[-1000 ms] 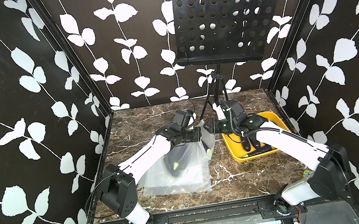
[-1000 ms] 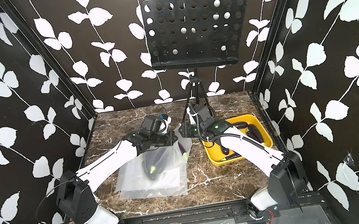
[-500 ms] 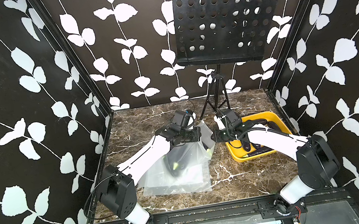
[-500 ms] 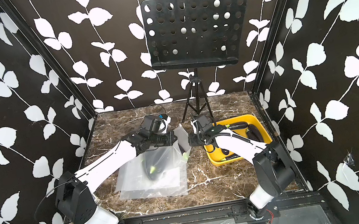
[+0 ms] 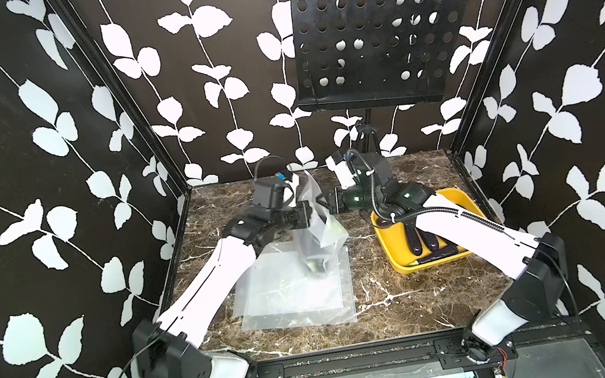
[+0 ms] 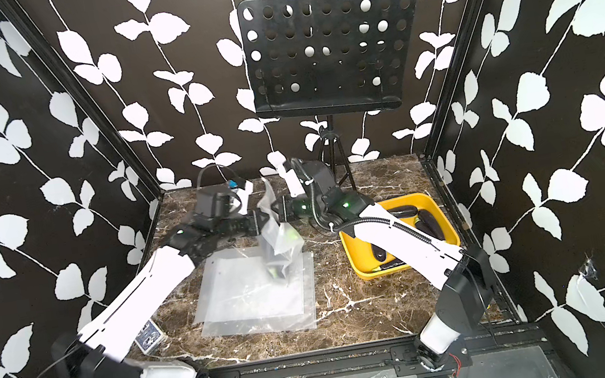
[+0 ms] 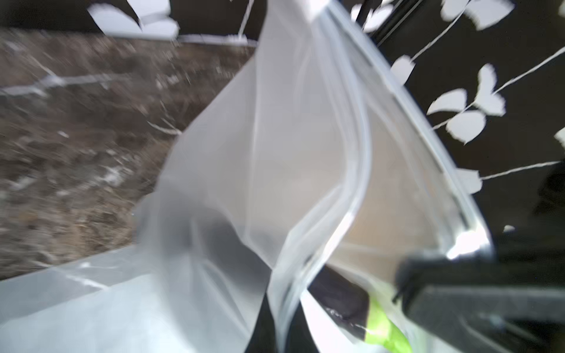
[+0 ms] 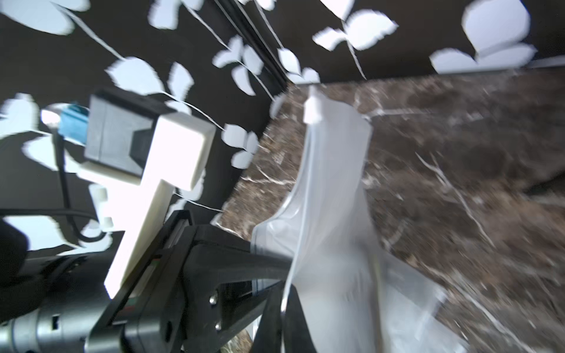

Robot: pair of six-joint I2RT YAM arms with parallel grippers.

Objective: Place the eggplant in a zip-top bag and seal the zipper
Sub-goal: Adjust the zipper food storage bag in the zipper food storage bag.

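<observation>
No words, labels, brands, numbers or signs can be read anywhere. A small blue patterned box [image 6: 149, 336], near the flat clear bags [image 6: 257, 300], is too small to make out.

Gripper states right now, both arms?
left gripper: closed, pinching the bag.
right gripper: closed on the same bag's top edge.

Bright, even overhead light in both top views, shadows soft. Wrist views motion-blurred: tabletop [image 7: 76, 137] smeared, glare spot on bag [image 7: 299, 146] edge.
</observation>
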